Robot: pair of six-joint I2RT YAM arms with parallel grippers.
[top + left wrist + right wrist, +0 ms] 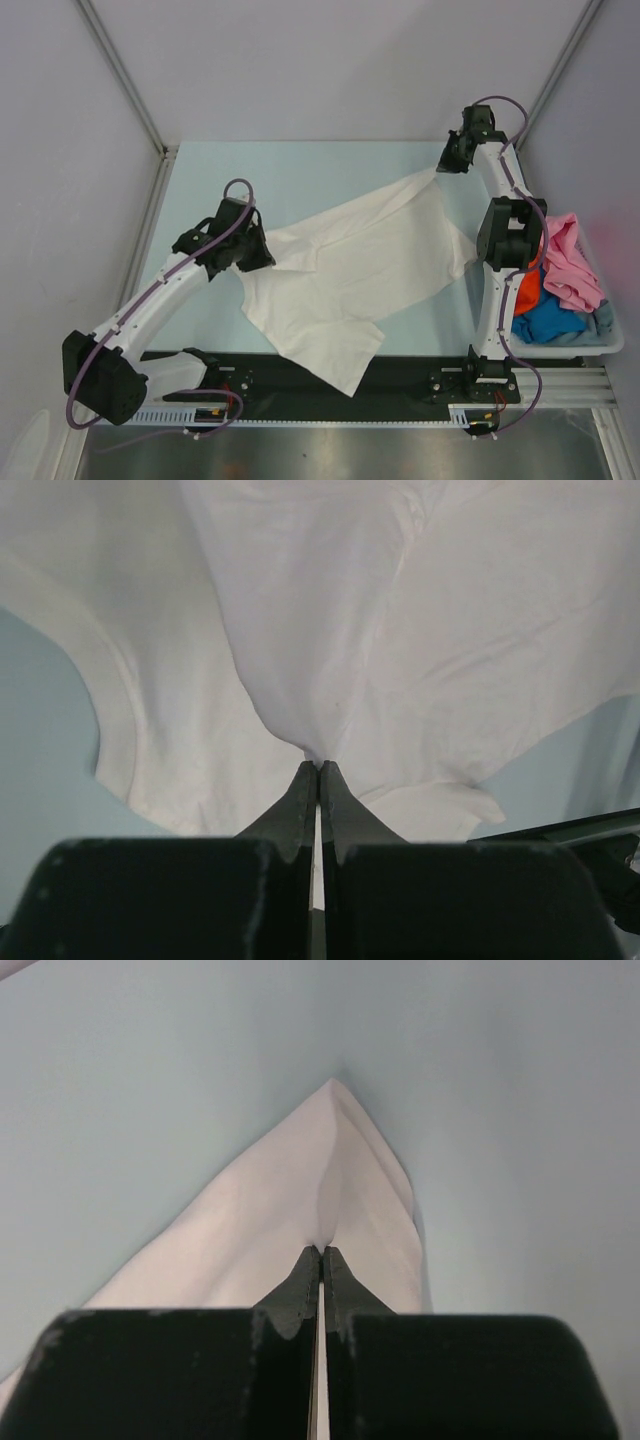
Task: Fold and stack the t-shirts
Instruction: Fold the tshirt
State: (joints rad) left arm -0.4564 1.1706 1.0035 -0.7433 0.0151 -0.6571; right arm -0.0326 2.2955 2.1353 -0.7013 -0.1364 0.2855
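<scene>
A plain white t-shirt [350, 275] lies spread and stretched across the pale blue table, wrinkled, one part hanging over the front edge. My left gripper [262, 252] is shut on its left edge; the left wrist view shows the cloth [330, 630] bunching into the closed tips [319, 767]. My right gripper [445, 163] is shut on the shirt's far right corner, and the right wrist view shows that corner [330, 1180] pinched at the tips [321, 1250]. Pink [570, 262], orange [527, 290], bright blue [545, 318] and grey-blue [602, 322] shirts lie heaped in the bin.
A pale rectangular plastic bin [612, 345] stands at the table's right edge beside the right arm. White walls and metal frame posts close in the back and sides. A black rail [400, 385] runs along the front edge.
</scene>
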